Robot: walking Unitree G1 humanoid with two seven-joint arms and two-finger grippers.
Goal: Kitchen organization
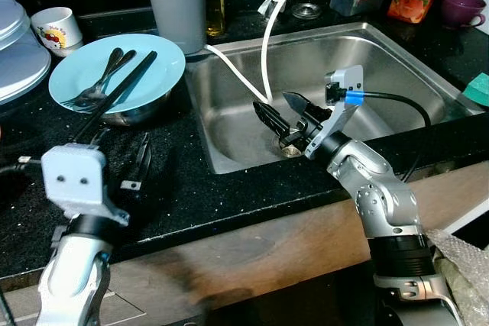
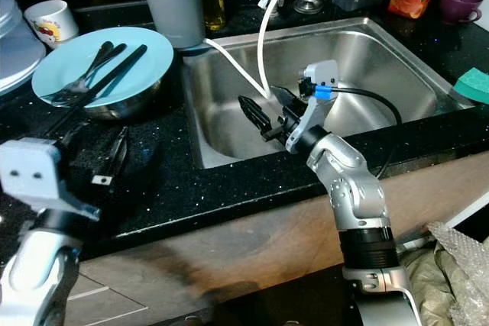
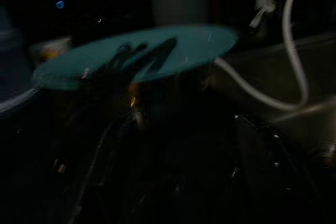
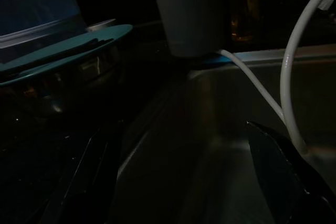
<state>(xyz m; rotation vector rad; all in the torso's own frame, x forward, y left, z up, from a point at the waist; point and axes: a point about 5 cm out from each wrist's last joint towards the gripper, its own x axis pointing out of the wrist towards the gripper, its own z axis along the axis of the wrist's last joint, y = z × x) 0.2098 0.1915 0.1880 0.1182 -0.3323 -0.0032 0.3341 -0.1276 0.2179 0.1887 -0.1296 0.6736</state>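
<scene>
Right end effector (image 1: 284, 112), fingers spread and empty, hovers inside the sink (image 1: 397, 51), apparently reaching for the drain; left end effector is open and empty above the counter.

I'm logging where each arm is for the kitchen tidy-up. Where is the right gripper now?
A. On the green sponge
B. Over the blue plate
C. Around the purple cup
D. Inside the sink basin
D: the right gripper hangs with open fingers inside the steel sink, near the white hose.
</scene>
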